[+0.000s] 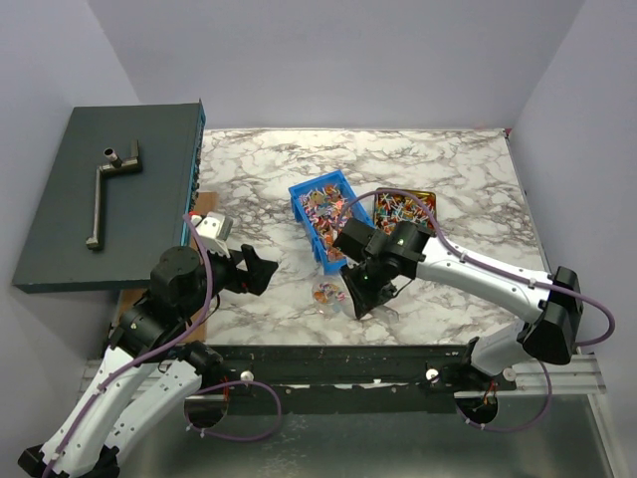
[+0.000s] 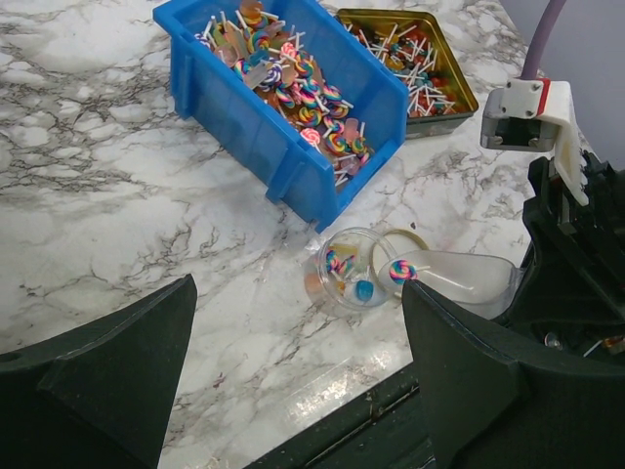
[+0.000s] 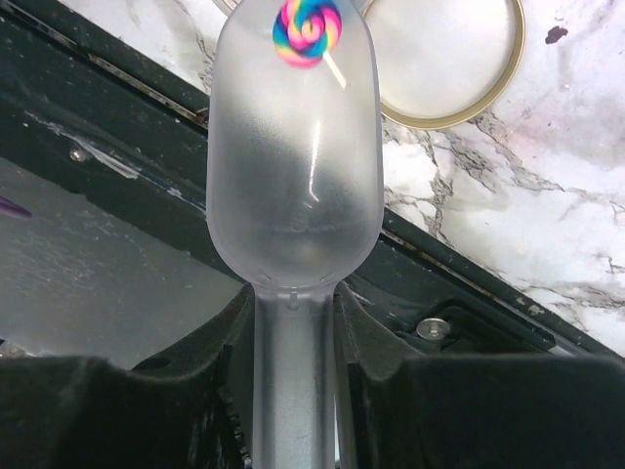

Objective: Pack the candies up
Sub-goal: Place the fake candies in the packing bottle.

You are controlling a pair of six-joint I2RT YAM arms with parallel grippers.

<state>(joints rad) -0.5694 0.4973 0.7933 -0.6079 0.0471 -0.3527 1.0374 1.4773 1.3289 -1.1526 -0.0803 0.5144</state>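
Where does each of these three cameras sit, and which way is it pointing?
Top external: above and behind, looking down on the table; left arm and right arm show.
Left wrist: on the left arm, facing the blue bin; its open left gripper frames the bottom.
Right wrist: looks along the scoop clamped in the right gripper.
Both wrist views share the scoop's lollipop.

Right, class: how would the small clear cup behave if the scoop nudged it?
The clear cup holds few candies, so probably light and apt to slide on the glossy marble table. Being round, it might roll if tipped.
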